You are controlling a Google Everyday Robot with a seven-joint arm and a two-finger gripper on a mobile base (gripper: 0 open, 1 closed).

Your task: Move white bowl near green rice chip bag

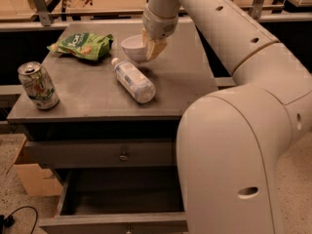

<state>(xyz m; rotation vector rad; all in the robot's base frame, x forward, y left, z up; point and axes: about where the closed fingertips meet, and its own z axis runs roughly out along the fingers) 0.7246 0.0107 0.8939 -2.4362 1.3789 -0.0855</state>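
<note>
The white bowl (133,48) is held at its right rim by my gripper (151,47), just above or on the grey tabletop (97,94), a short way right of the green rice chip bag (82,45). The bag lies flat at the back left of the top. My gripper is shut on the bowl's rim, with tan fingers (155,48) over the rim. My arm reaches in from the upper right.
A clear plastic water bottle (133,80) lies on its side just in front of the bowl. A green-and-white soda can (38,86) stands at the front left. A drawer (117,199) is open below the top. A cardboard box (31,177) sits on the floor at left.
</note>
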